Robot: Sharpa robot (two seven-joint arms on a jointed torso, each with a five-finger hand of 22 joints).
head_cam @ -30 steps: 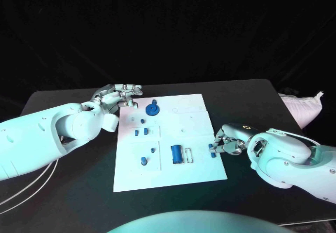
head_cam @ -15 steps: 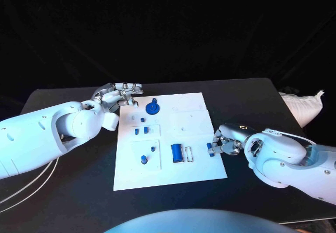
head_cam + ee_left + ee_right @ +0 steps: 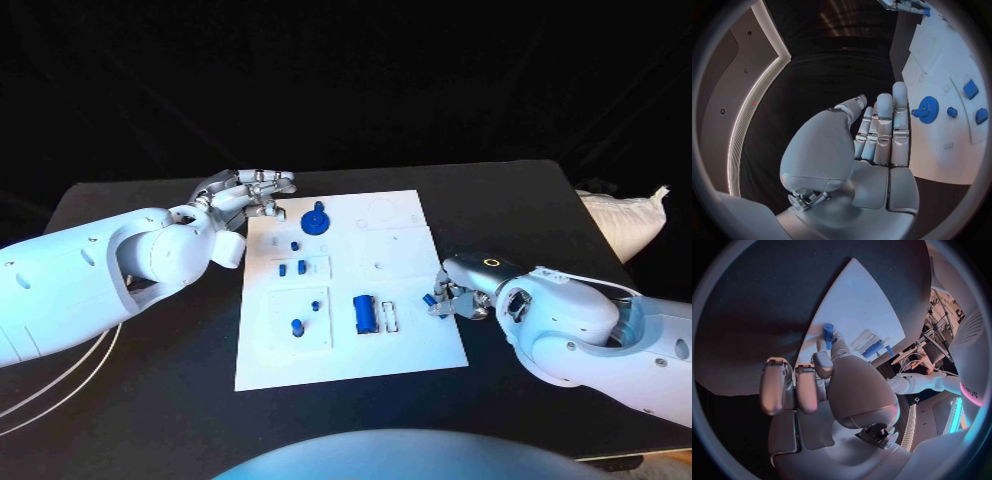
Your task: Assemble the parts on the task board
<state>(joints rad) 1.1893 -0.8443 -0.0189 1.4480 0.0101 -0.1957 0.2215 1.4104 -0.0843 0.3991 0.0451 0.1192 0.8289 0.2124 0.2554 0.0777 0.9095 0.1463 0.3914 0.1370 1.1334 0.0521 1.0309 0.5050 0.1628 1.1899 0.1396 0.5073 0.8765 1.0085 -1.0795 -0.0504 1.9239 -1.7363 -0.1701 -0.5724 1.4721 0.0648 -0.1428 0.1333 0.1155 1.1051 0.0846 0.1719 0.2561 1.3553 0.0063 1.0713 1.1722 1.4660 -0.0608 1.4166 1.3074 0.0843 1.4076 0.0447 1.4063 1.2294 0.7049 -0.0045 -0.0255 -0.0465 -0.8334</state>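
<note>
Right silver hand point(image 3: 459, 297) at the right edge of the white rectangular task board point(image 3: 351, 345), pinching a small blue peg-shaped part point(image 3: 827, 333) between thumb and a finger, just above the board's edge. Left silver hand point(image 3: 248, 193) rests off the board's far-left corner, fingers straight and together, holding nothing. Blue gear-shaped part point(image 3: 315, 222) sits on the board near it.

The flat white rectangular task board point(image 3: 411, 345) lies in the middle of the black surface. On it sit a round blue toothed gear point(image 3: 315, 223) near its far end, small blue pegs point(image 3: 291, 268) at mid-board, and a larger blue block point(image 3: 365, 313) nearer. A small blue peg-shaped part point(image 3: 827, 333) is pinched at the board's right edge.
</note>
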